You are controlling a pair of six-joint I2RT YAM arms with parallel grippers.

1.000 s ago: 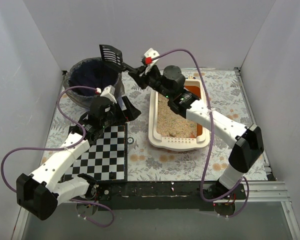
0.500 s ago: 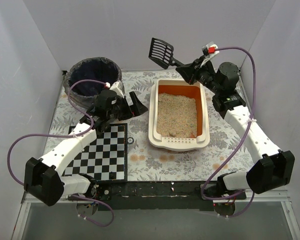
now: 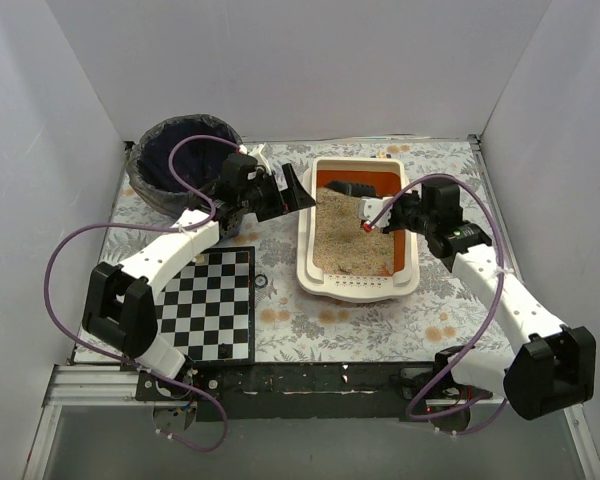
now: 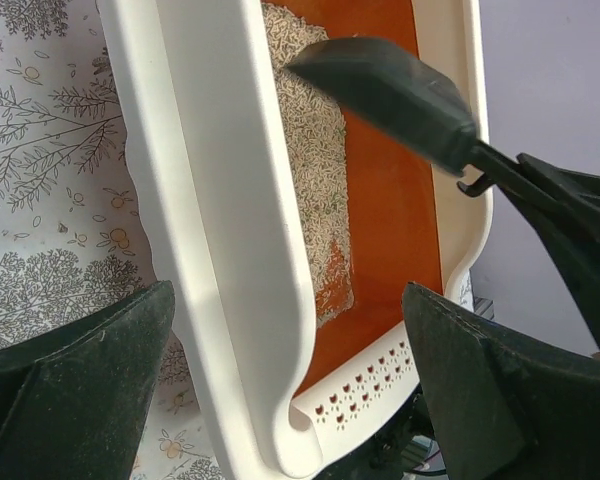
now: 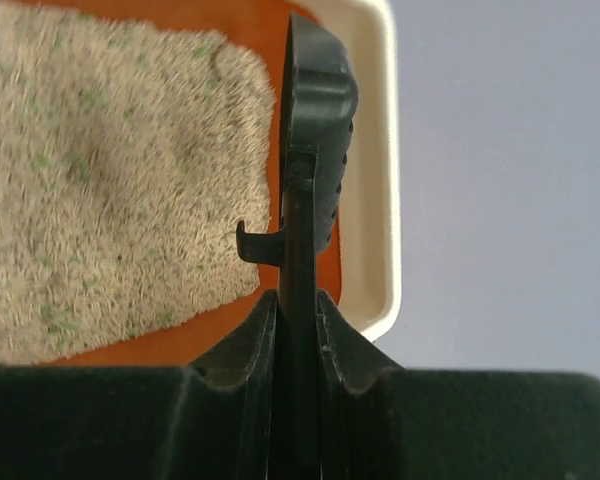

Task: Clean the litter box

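Observation:
The cream-white litter box stands mid-table, with beige litter on its orange floor and a slotted ledge at the near end. My right gripper is shut on the handle of a black litter scoop. The scoop head is down at the far end of the box, at the edge of the litter. In the right wrist view the scoop runs edge-on between my fingers. My left gripper is open astride the box's left wall, one finger outside and one inside.
A round blue bin with a dark bag stands at the far left, just behind my left arm. A black-and-white checkerboard lies near left. White walls close in the floral-covered table on three sides.
My right arm swung the scoop from over the bin, across the back, and down into the far end of the litter box. My left gripper moved right to the box's left wall.

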